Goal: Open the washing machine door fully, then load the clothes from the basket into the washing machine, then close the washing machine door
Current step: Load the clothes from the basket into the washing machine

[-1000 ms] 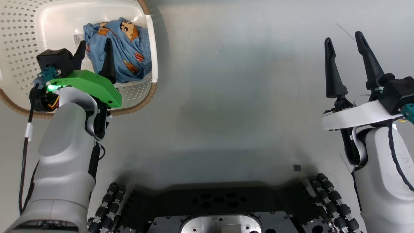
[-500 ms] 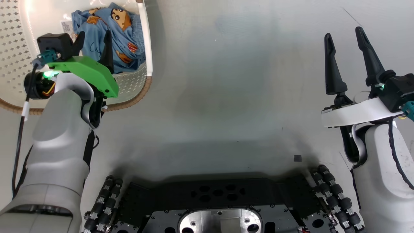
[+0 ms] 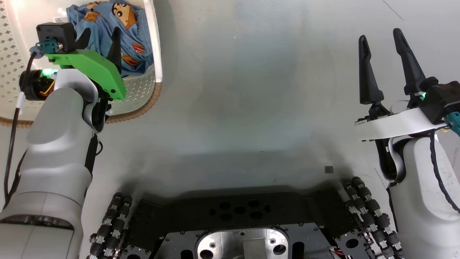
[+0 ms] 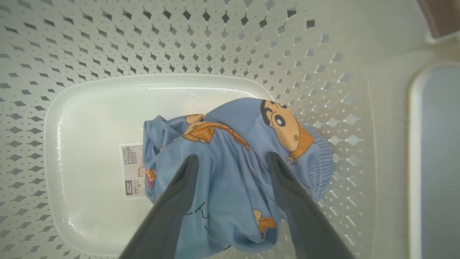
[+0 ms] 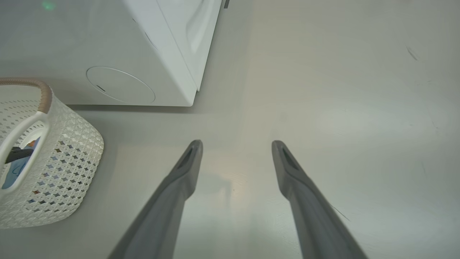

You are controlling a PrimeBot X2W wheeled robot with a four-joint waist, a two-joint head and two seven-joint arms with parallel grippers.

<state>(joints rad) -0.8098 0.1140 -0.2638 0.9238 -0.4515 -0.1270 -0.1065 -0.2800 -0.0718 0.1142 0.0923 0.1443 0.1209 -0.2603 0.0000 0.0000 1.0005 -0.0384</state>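
Observation:
The clothes point(image 4: 230, 180) are a crumpled light blue bundle printed with a cartoon face, lying in the bottom of the cream perforated basket point(image 4: 107, 43). My left gripper point(image 4: 231, 158) hangs open directly above the bundle, one finger to each side, apart from the fabric. From the head camera the same gripper point(image 3: 99, 34) is inside the basket point(image 3: 138, 93) at the upper left, over the clothes point(image 3: 125, 21). My right gripper point(image 3: 381, 34) stands open over bare floor at the right. The washing machine point(image 5: 143, 64) shows its white lower corner and round service flap; its door is out of view.
The basket point(image 5: 61, 158) stands on the grey floor just in front of the washing machine, to the left of my right gripper point(image 5: 235, 145). My own black wheeled base point(image 3: 237, 223) lies along the bottom of the head view. A label sticker point(image 4: 131, 169) lies on the basket's base.
The head camera has shifted, sliding the basket up and left in the picture. My left gripper stays open over the clothes, a little further into the basket. The right gripper has held its place.

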